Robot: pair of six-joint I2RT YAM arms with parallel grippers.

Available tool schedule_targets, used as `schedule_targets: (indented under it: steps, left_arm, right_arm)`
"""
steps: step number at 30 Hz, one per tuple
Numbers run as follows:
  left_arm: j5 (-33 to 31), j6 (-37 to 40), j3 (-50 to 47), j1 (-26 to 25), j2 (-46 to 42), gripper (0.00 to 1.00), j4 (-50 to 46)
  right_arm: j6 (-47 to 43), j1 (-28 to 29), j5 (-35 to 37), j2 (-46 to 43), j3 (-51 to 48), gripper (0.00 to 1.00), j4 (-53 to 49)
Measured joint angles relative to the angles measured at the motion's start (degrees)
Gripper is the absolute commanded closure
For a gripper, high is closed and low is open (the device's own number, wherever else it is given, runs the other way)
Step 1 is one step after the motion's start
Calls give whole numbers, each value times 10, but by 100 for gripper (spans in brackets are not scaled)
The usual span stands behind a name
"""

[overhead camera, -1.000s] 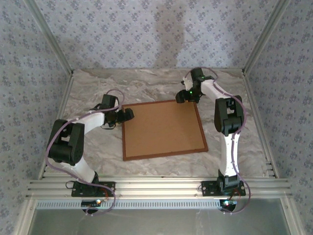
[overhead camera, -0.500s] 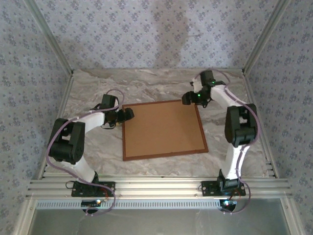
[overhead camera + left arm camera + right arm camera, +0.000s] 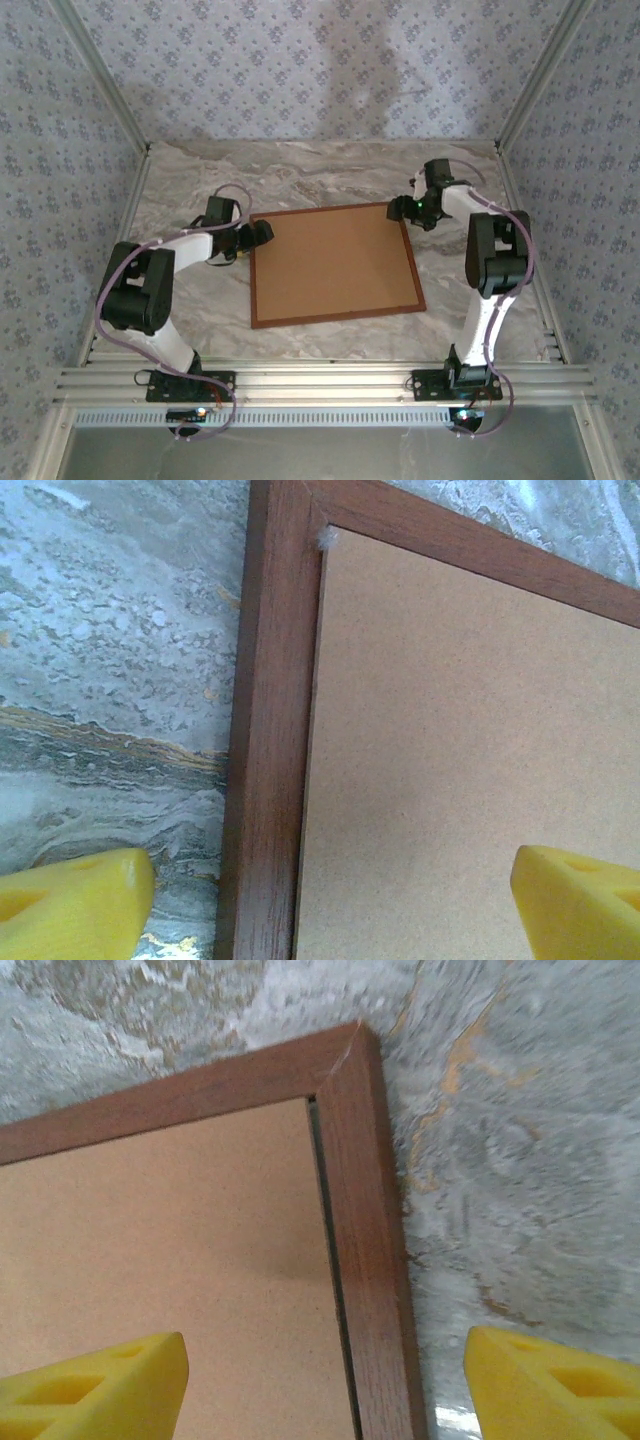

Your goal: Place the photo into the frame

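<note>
The reddish-brown frame (image 3: 334,312) lies flat in the middle of the marble table, and a plain brown backing board (image 3: 330,262) fills its opening. The photo is hidden. My left gripper (image 3: 258,235) is open at the frame's far left corner, its yellow fingers (image 3: 70,908) straddling the left rail of the frame (image 3: 265,730). My right gripper (image 3: 400,208) is open at the far right corner, one finger over the board, the other finger (image 3: 555,1385) over the table, the right rail of the frame (image 3: 365,1220) between them.
The marble table (image 3: 300,175) has metal posts at its sides and patterned cloth walls around it. An aluminium rail (image 3: 320,382) runs along the near edge by the arm bases. Bare marble lies behind and to either side of the frame.
My right gripper has moved to the right along the frame's far edge to its right corner and has opened wider. The left arm and the frame have stayed put.
</note>
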Motion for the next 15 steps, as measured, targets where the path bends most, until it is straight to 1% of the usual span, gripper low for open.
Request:
schedule_targets:
  steps: [4,9,12,15]
  left_arm:
    - [2,-9,-19,0,-9,8,27]
    - [12,-19,-56,-1,-28,8,78]
    - [14,-23,-80,-3,-39,8,111]
    - [13,-26,-104,-17,-54,8,135]
  right_arm:
    - [1,8,-21,19,6,26,0]
    - [12,9,-61,43,37,28,12]
    - [23,10,-70,71,80,28,18]
    - [35,11,-73,110,133,29,36]
